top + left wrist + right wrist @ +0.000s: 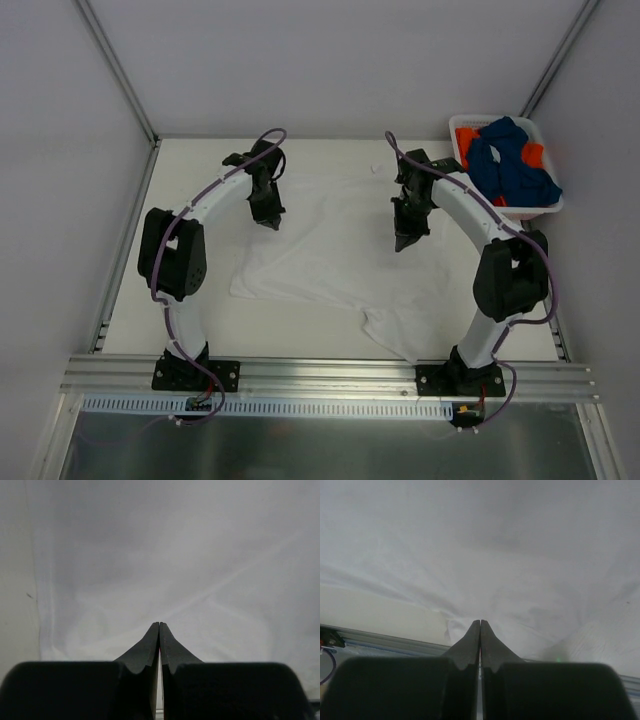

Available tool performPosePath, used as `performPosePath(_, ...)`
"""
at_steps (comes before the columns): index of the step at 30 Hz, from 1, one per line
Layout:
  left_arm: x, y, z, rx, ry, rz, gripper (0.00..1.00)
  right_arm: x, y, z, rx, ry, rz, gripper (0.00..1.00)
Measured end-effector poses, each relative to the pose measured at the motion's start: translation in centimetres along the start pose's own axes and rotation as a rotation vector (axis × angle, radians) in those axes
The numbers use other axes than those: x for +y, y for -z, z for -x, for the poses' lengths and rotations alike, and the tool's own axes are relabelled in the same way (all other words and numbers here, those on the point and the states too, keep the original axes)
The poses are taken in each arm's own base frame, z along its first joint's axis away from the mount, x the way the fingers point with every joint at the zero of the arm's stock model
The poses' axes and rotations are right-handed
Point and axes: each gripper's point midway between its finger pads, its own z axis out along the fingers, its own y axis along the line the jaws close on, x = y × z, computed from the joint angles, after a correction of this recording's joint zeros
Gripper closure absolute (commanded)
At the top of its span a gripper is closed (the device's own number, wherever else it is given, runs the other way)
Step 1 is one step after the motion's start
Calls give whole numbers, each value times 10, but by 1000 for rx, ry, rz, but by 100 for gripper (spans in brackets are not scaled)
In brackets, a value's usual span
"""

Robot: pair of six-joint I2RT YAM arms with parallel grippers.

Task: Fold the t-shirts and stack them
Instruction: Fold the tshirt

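Most of the worktop (190,170) is covered by one white t-shirt (330,260), spread fairly flat. It lies directly under both end effectors and runs from them back toward the arm bases, with a rumpled corner well nearward of the right one.

The step in hand looks like the first fold: moving the empty end effectors over the shirt to pinch it at two points. To do it well, both pinches should rise together and only just off the worktop. They should keep their spacing so the cloth stays taut between them, then travel level so the crease falls straight. It is worth checking that only one layer is caught (thin cloth near the worktop's colour makes that hard to judge).

The left arm (215,190) and right arm (465,205) mirror each other, each arcing up from its base and bending inward, wrists pitched steeply down.

A white basket (462,119) sits beyond and to the right of the right end effector, holding a dark blue shirt (510,165) and an orange shirt (534,153) in a heap.

The left end effector (270,222) is clenched, tips meeting. In its wrist view creases in the cloth run in toward the tips, but it is empty, above the shirt. The right end effector (403,243) is likewise clenched, with nothing at its tips.
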Motion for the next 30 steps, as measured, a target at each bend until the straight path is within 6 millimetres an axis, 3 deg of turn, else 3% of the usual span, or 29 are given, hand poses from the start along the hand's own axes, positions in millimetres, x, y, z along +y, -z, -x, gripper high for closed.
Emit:
performPosePath(2, 13, -5, -24, 89, 9, 38, 100, -6, 0, -19, 37, -13, -10, 100)
performPosePath(10, 31, -16, -86, 258, -12, 122, 100, -21, -14, -69, 148, -47, -39, 99)
performPosePath(15, 44, -18, -124, 342, -23, 183, 100, -21, -26, -94, 222, -40, -52, 99)
performPosePath(25, 54, -17, -159, 398, -52, 233, 100, -9, -48, -133, 311, 8, -84, 100)
performPosePath(30, 56, -19, -167, 378, -75, 276, 100, 5, -63, -134, 291, 28, -80, 100)
